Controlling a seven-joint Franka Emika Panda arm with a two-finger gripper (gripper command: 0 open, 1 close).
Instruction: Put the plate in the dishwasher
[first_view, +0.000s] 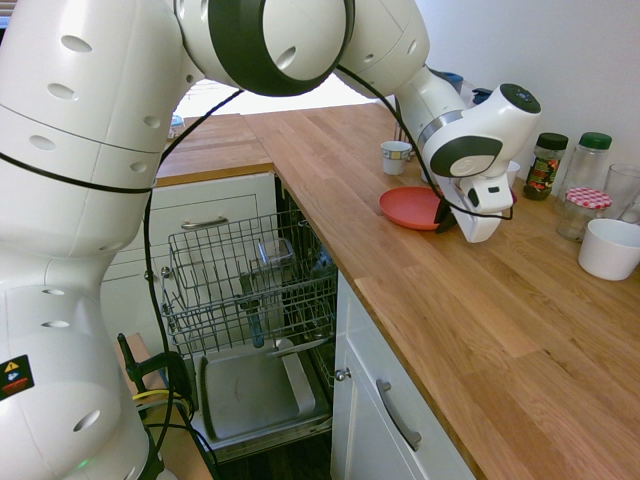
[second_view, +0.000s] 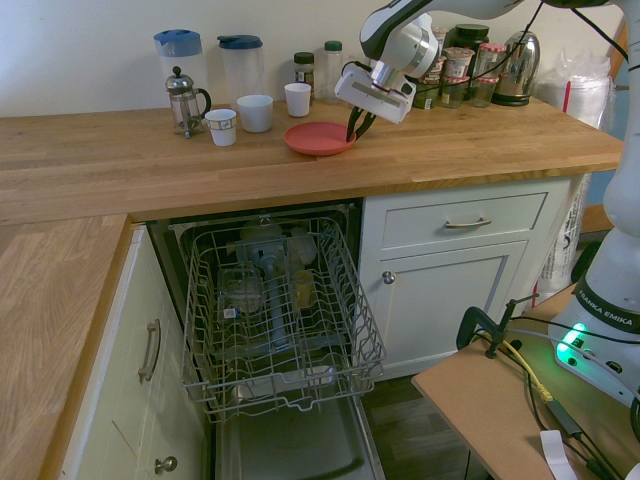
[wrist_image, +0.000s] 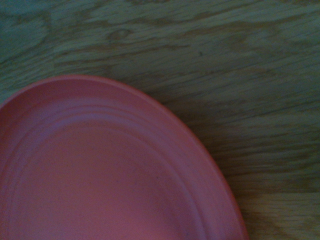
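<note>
Broadly: dishwasher (second_view: 275, 330) open under worktop (second_view: 130, 160), rack pulled out, ready to receive. Plate (second_view: 318, 138) flat on worktop, midway between wall and front edge, beside cups. Gripper (second_view: 356, 128) at plate's rim, fingers near together, seemingly pinching the edge; hold unconfirmed. Wrist view alone shows plate's ridged inner rings.

First exterior: I look from behind the arm's shoulder, along the oak wooden bench (first_view: 500, 330).
Second exterior: I face the bench front from across the room.
Wrist: I sit close over the coral red round plastic plate (wrist_image: 100, 170).
Shared: both exteriors see the plate and the open dishwasher with grey wire racks (second_view: 280, 310).
</note>
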